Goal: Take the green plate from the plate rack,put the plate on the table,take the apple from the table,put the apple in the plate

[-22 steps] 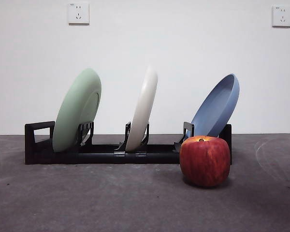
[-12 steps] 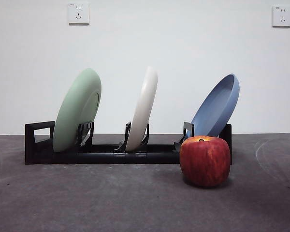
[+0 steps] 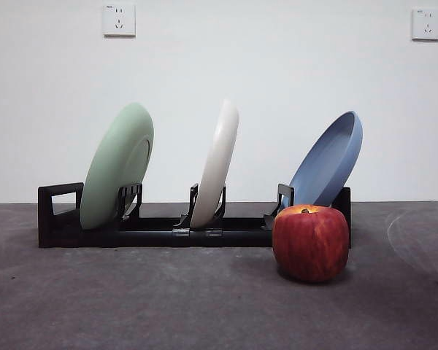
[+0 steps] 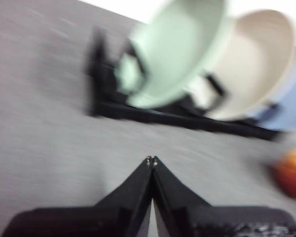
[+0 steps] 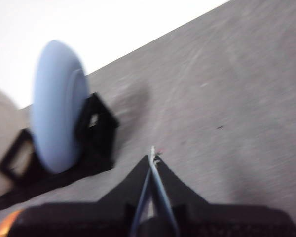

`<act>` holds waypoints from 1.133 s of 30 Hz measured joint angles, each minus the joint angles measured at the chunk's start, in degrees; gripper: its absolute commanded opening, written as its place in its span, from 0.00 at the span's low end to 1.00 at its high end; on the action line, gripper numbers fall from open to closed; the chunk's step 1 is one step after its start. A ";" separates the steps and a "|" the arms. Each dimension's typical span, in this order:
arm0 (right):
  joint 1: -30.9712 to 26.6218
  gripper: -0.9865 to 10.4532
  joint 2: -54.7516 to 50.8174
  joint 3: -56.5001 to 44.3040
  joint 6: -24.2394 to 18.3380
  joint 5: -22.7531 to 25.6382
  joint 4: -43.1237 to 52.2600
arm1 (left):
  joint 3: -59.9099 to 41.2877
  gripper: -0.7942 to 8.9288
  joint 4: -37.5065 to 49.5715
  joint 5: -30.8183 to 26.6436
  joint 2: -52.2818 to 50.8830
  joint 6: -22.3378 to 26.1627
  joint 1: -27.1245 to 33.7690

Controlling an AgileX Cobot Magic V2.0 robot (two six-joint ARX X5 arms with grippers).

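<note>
- Standing tilted in the end slot of the long low black plastic plate rack [image 3: 160, 235], next to the rack's loop handle, is the large round pale sage-green matte plate [image 3: 117, 166]; the front view shows it leaning away from that handle.
- A cream-white round plate [image 3: 216, 165] stands in the middle slot and a blue round plate [image 3: 327, 160] leans in the slot at the far end, both tilted the same way as the green one.
- The large red apple [image 3: 311, 243] with yellowish streaks and a short brown stem sits on the flat dark grey mottled tabletop [image 3: 168, 299], in front of the rack's blue-plate end and nearer the front camera than the rack.
- The left gripper [image 4: 151, 160] hangs above bare tabletop short of the rack, facing the hollow of the green plate, its two black fingers pressed together tip to tip and holding nothing; this view is blurred.
- The right gripper [image 5: 153, 154] is over bare tabletop just beside the rack's end that carries the blue plate, its fingers likewise closed on nothing; a sliver of the apple shows at the picture's corner.
- Neither arm appears in the front view.
- Two white wall sockets [image 3: 118, 20] sit high on the pale wall behind the rack.
</note>
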 measured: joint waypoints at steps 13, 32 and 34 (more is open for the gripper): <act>0.00 0.08 18.25 25.90 0.76 -12.74 -8.24 | 24.92 0.08 -11.52 7.82 15.74 -1.42 0.00; 5.33 0.08 51.58 73.31 -17.46 -37.68 -44.35 | 84.24 0.08 -56.17 22.25 51.91 20.39 -0.02; 7.45 0.09 53.18 75.28 -19.80 -36.59 -47.69 | 88.11 0.08 -60.06 22.25 54.31 22.84 -0.11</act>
